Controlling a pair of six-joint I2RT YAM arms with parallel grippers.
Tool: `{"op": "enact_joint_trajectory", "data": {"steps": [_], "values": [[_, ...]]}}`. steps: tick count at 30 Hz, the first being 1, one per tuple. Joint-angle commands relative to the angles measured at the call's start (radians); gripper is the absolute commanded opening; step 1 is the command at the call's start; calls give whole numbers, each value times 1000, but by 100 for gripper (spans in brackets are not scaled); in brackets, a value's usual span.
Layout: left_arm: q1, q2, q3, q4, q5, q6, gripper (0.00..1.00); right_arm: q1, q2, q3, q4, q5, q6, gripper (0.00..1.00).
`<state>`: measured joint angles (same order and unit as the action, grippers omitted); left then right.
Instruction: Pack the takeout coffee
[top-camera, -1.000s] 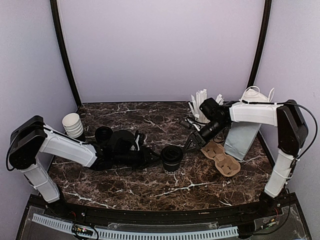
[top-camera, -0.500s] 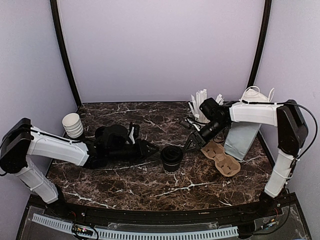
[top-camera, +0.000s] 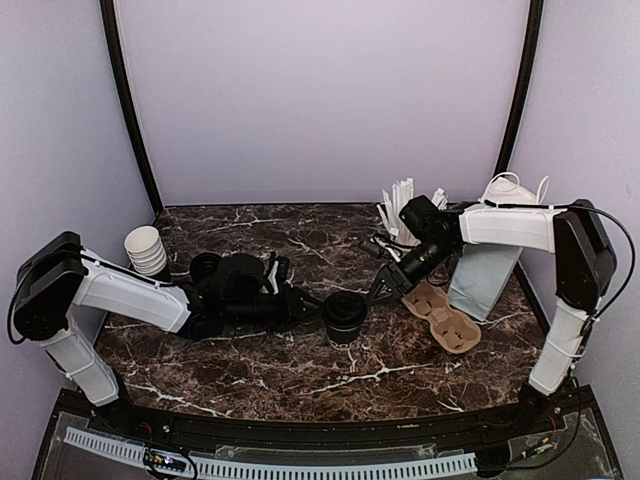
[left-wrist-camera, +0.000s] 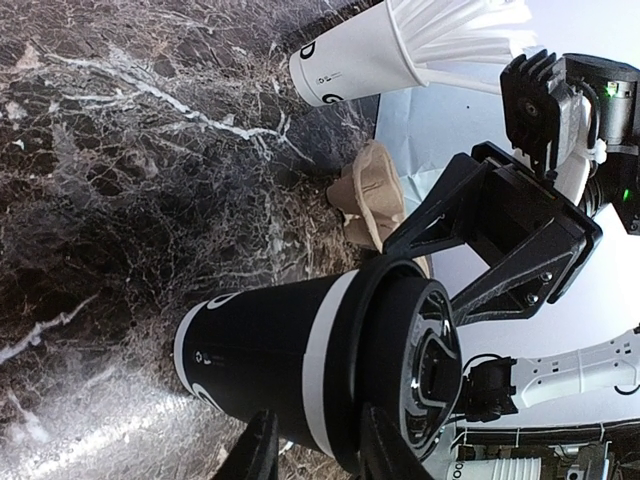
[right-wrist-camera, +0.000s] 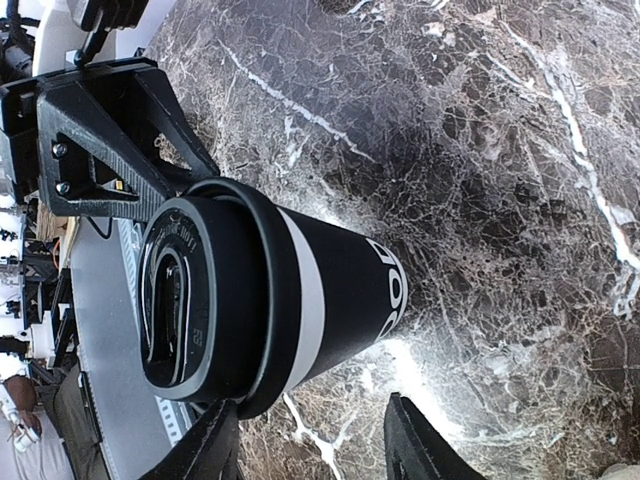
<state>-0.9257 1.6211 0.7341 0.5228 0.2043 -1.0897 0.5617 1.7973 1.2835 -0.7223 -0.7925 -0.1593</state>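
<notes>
Hovering at the lid rim of the takeout coffee (left-wrist-camera: 265, 350), the left gripper (left-wrist-camera: 320, 450) is holding its fingers narrowly apart; whether they are pinching the rim is not showing. The right gripper (right-wrist-camera: 315, 445) is standing wider, unclosed, on the cup's opposite side. The cup is sitting upright in the middle of the marble table (top-camera: 250, 370), left of the pulp carrier (top-camera: 445, 318) (probably its destination). Judging the step to be a grasp, one hand should be closing on the dark wall below the lid, not on the lid itself. The other should be backing clear, and the cup should be carried level. White letters near the base are looking like "DO" before curving out of sight; the lid's embossing is proving illegible.
</notes>
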Motion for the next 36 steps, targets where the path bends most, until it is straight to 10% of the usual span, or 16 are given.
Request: {"op": "enact_joint_trajectory", "data": {"steps": [1, 15, 27, 36], "values": [[-3, 12, 23, 8, 24, -1, 29, 2, 4, 19, 7, 20, -9, 51], [-3, 76, 31, -35, 63, -13, 25, 17, 54, 50, -9, -13, 7, 53], [-2, 138, -76, -71, 54, -63, 15, 40, 159, -50, 6, 412, 109, 39], [4, 167, -100, -80, 50, -71, 14, 55, 232, -17, -19, 453, 97, 32]]}}
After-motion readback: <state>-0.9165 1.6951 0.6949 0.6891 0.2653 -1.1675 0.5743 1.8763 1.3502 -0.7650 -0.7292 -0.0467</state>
